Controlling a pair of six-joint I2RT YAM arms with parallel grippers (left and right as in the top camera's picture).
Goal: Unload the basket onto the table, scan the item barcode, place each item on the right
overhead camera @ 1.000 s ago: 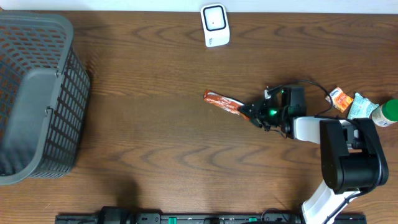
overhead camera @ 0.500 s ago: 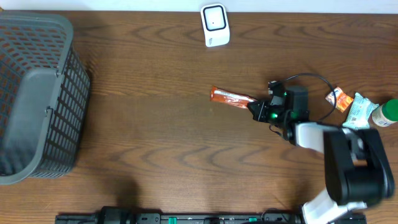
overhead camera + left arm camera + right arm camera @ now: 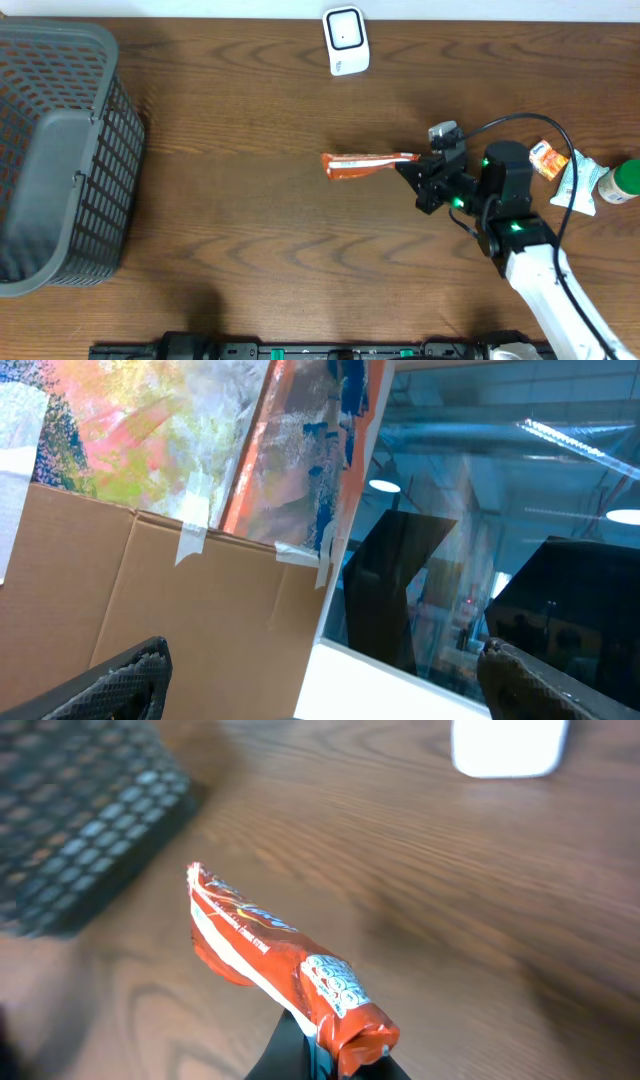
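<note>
The item is a long orange-red snack packet (image 3: 362, 164) with a white stripe. My right gripper (image 3: 414, 170) is shut on its right end and holds it roughly level above the table, pointing left. In the right wrist view the packet (image 3: 262, 944) sticks up and away from the gripper (image 3: 330, 1058), with a patch of white print near the pinched end. No barcode is readable. The white scanner (image 3: 346, 40) stands at the table's far edge, also blurred in the right wrist view as the scanner (image 3: 500, 744). My left gripper (image 3: 325, 685) is open, empty and aimed off the table.
A grey mesh basket (image 3: 60, 150) fills the left side and shows as the basket (image 3: 80, 810) in the right wrist view. At the right edge lie a small orange packet (image 3: 547, 158), a white-green packet (image 3: 576, 176) and a green-capped bottle (image 3: 625, 182). A black cable loops over the right arm.
The right gripper has tightened fully on the packet. The right arm has swung and lifted it; the packet turned from slanted to nearly level.
</note>
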